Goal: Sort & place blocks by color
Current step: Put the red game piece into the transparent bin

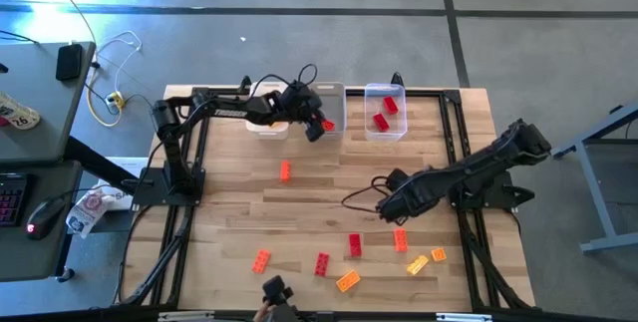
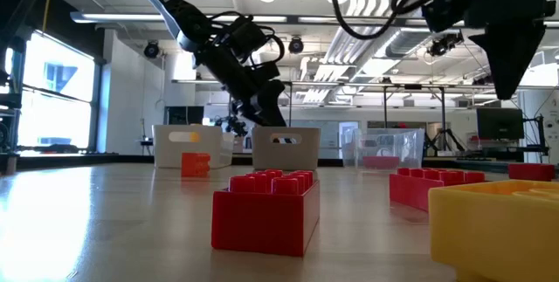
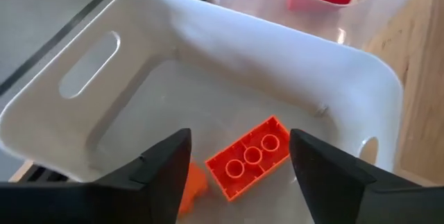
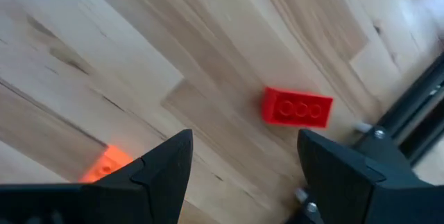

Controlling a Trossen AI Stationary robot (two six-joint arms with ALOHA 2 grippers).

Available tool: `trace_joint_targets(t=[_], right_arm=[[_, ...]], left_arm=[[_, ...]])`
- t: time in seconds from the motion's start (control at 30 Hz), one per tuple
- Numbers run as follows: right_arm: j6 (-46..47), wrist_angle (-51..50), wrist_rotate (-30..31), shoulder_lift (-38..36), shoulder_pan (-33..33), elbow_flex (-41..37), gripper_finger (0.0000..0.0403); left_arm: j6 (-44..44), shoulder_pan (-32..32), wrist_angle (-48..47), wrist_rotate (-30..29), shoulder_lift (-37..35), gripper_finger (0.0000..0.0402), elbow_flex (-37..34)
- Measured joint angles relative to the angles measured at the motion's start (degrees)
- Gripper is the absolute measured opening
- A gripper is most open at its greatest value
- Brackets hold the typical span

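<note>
Orange-red block (image 3: 248,158) | studs down | flat in white bin (image 3: 229,50)

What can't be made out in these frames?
- High view: the left gripper and its arm hide the inside of the white bin.
- Left wrist view: an orange piece is half hidden behind one finger.
- Low view: the clear bin blurs its red contents.

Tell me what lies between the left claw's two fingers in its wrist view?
An orange block lies there, studs down, on the floor of the white bin. The left claw stands open over it. A second orange piece shows beside one finger.
</note>
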Motion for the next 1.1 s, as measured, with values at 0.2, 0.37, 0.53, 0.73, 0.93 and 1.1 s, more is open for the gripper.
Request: trace_joint_targets(t=[0.2,0.37,0.53,0.73,0.93,1.1], right_arm=[[-11.88,-1.91,-2.45,0.0,-2.01,0.0,0.0247],[-26.7,-2.17,-2.59,0.0,-3.03,0.0,0.0247],[-39.66,-2.18,-2.6,0.0,-3.41,0.0,0.0247],[-51.28,-2.59,-2.14,0.0,-3.39,0.0,0.0247],[-58.33,-3.0,0.1,0.0,-3.39,0.0,0.0247],[-60.9,-2.98,0.2,0.0,-3.69,0.0,0.0247]], left_arm=[[-0.3,0.0,-3.74,0.05,-4.42,0.0236,-0.02],[-0.3,-0.74,-10.1,0.49,-10.36,0.0236,-0.02],[-0.29,-2.84,-20.09,1.16,-16.25,0.0236,0.0],[-0.29,-6.36,-29.35,1.6,-21.57,0.0236,-0.02],[-0.47,-10.54,-34.22,2.92,-25.3,0.0236,-0.02],[-0.91,-13.66,-34.38,6.87,-27.11,0.0236,-0.02]])
